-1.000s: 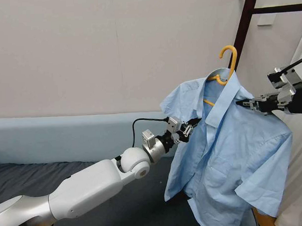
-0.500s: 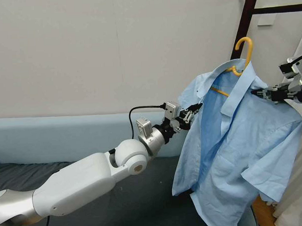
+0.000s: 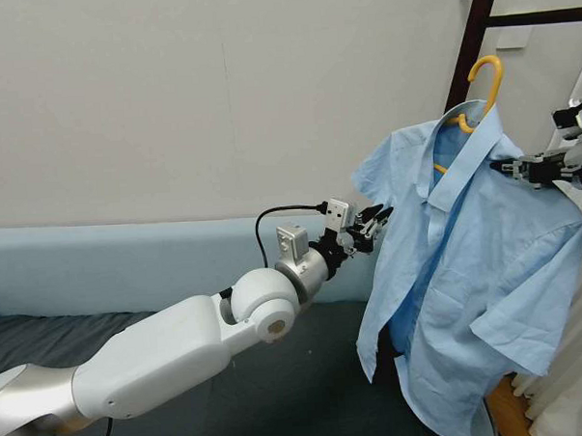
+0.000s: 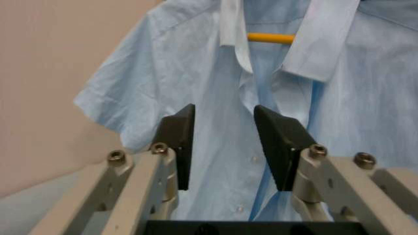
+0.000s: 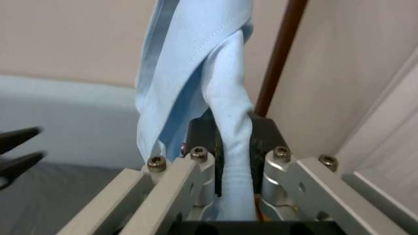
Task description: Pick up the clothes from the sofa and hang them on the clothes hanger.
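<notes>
R gripper: pinched on shirt shoulder fabric, up beside wooden rack post. Shirt on yellow hanger, well above sofa. L gripper: jaws spread, nothing gripped, just beside shirt front.

White arm, black cable, black-fingered left gripper

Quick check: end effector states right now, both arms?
Left end effector: open, empty.
Right end effector: closed on shirt.

Home room, pale blue sofa, wooden clothes stand, plain wall
</notes>
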